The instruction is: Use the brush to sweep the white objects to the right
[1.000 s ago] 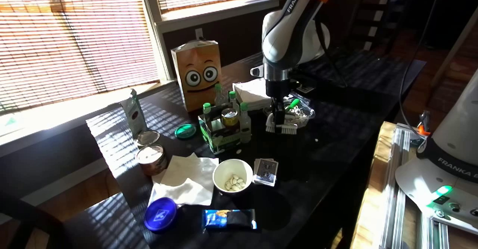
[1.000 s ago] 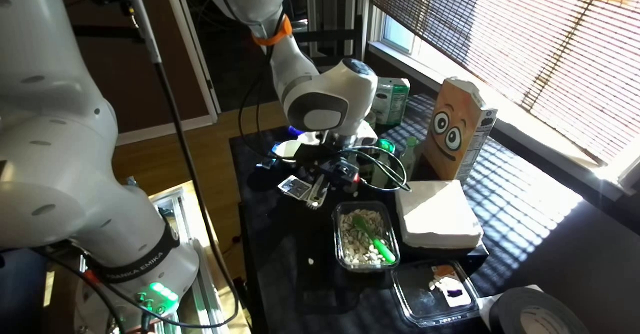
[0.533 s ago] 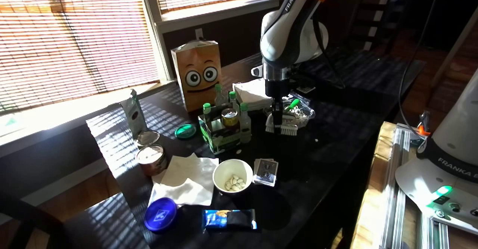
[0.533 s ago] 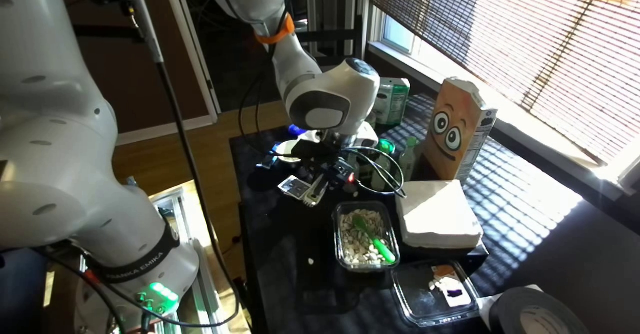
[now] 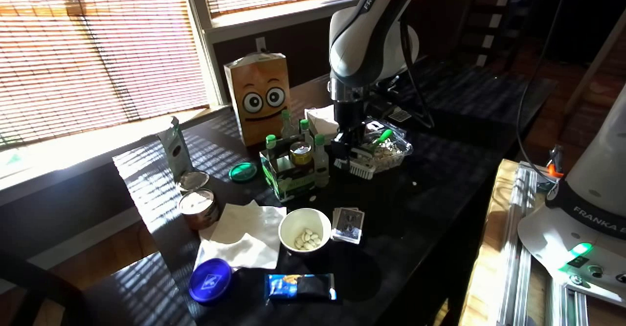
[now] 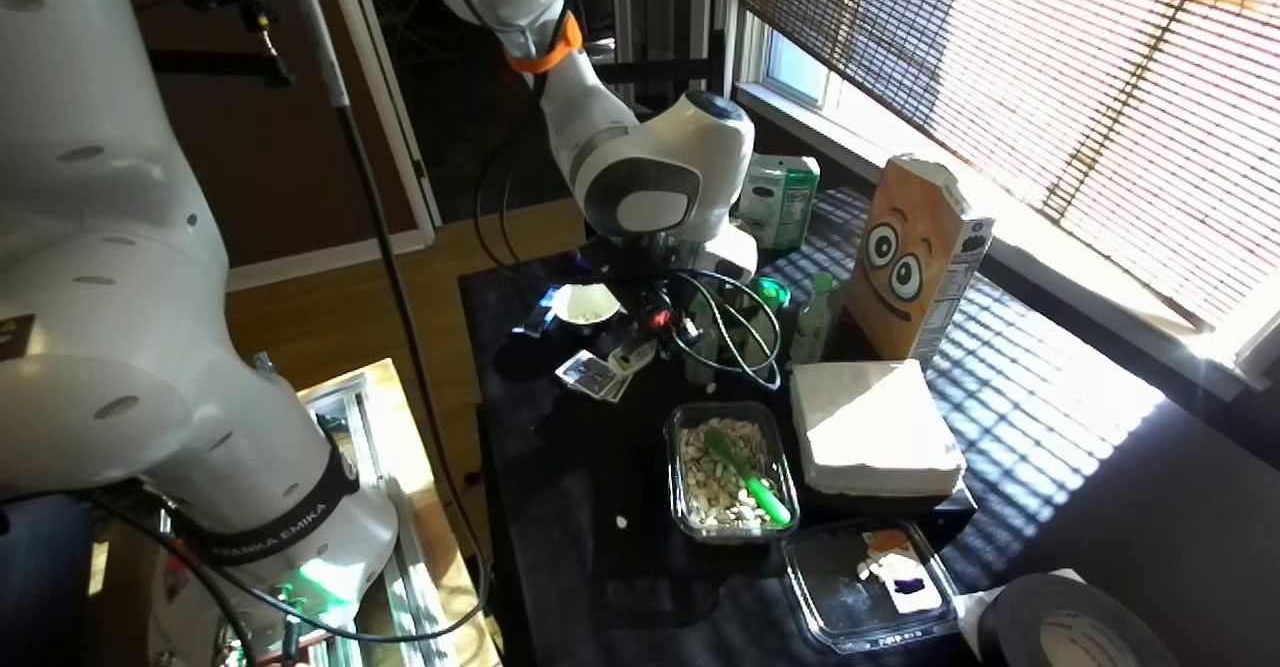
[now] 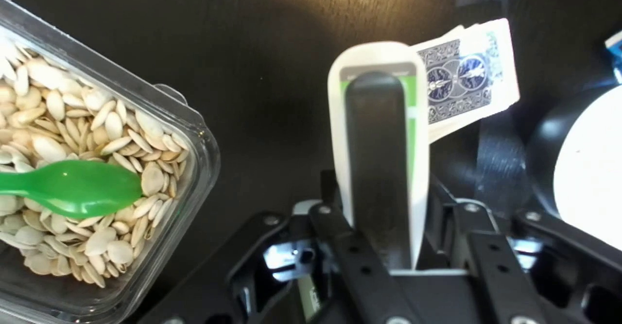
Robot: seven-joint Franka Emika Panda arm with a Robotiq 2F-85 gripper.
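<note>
I can see the tool (image 7: 381,202) clamped on the brush (image 5: 361,169), its jaws part-way apart with the brush squeezed between them. Seen from the wrist, the brush sits between the clear tub (image 7: 206,159) of seeds (image 7: 104,122) and the playing cards (image 5: 348,224). It hangs over the desk (image 5: 401,218), bristles downward beneath the tool; how near they are to the surface I can't judge. One loose white bit (image 6: 621,522) lies beside the tub, on the side toward the robot's base (image 6: 290,487), apart from the brush. Another pale bit (image 6: 711,387) lies off the tub's end nearer the bottle carrier (image 5: 296,186). A green spoon (image 7: 70,188) rests in the tub, and a white bowl (image 5: 293,221) stands farther off from it, past the cards.
</note>
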